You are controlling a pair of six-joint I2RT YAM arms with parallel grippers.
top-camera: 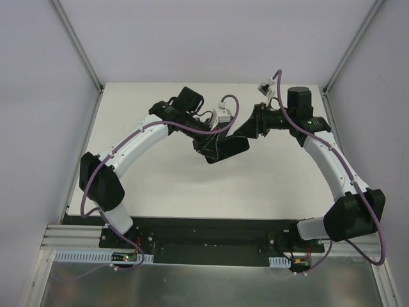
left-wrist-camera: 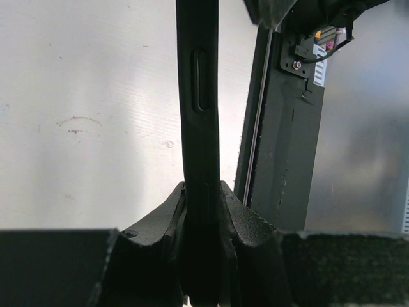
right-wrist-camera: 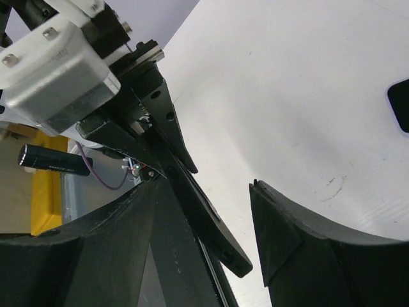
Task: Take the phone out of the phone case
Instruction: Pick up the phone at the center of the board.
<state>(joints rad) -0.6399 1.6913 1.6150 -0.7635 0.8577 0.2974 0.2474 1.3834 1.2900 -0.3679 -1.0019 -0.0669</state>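
From above, a dark case (top-camera: 225, 150) is seen held up over the middle of the white bench (top-camera: 166, 185), between the two arms. The left claw (top-camera: 206, 146) is at its left end and the right claw (top-camera: 246, 131) is at its right end. How the fingers stand cannot be told from this view.

In the left wrist view the case (left-wrist-camera: 199, 96) is seen edge-on, thin and upright, with a long side button on it. The left claw (left-wrist-camera: 203, 214) is clamped on it, and one finger (left-wrist-camera: 156, 224) is pressed to each side.

In the right wrist view the right claw (right-wrist-camera: 208, 204) is spread apart. The case (right-wrist-camera: 204, 217) is slanted through the gap. It is close to the left finger (right-wrist-camera: 121, 249), and bare bench is seen between it and the right finger (right-wrist-camera: 307, 256).

It cannot be told from any view whether the phone is still in the case.

A dark shape (right-wrist-camera: 400, 105) is seen at the right edge of the right wrist view only. What it is cannot be told.
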